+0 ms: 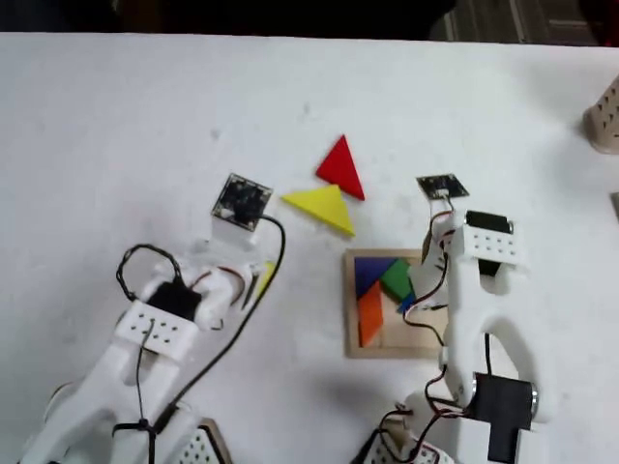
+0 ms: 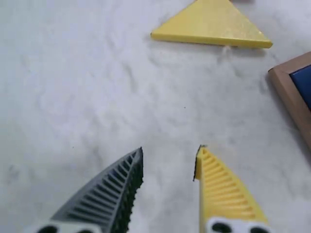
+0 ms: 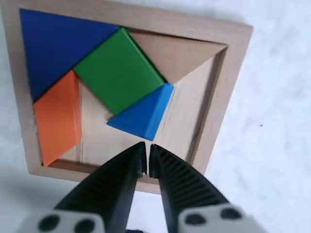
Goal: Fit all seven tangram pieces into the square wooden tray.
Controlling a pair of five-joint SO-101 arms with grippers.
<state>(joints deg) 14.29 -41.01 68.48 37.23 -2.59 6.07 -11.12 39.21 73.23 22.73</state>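
Observation:
The square wooden tray (image 1: pixel 387 346) lies right of centre. Inside it lie a large blue triangle (image 3: pixel 53 43), a green square (image 3: pixel 119 73), an orange parallelogram (image 3: pixel 56 119), a small blue triangle (image 3: pixel 143 114) and a wood-coloured triangle (image 3: pixel 175 53). A yellow triangle (image 1: pixel 322 206) and a red triangle (image 1: pixel 340 166) rest on the table beyond the tray. My right gripper (image 3: pixel 147 150) is shut and empty, just above the tray's near rim, close to the small blue triangle. My left gripper (image 2: pixel 170 158) is open over bare table, short of the yellow triangle (image 2: pixel 211 24) and left of the tray's corner (image 2: pixel 286 92).
The right arm (image 1: pixel 484 251) covers the tray's right side in the high view. A beige perforated object (image 1: pixel 604 116) stands at the far right edge. Another perforated part (image 1: pixel 198 447) sits at the front by the left arm's base. White table lies open to the far left.

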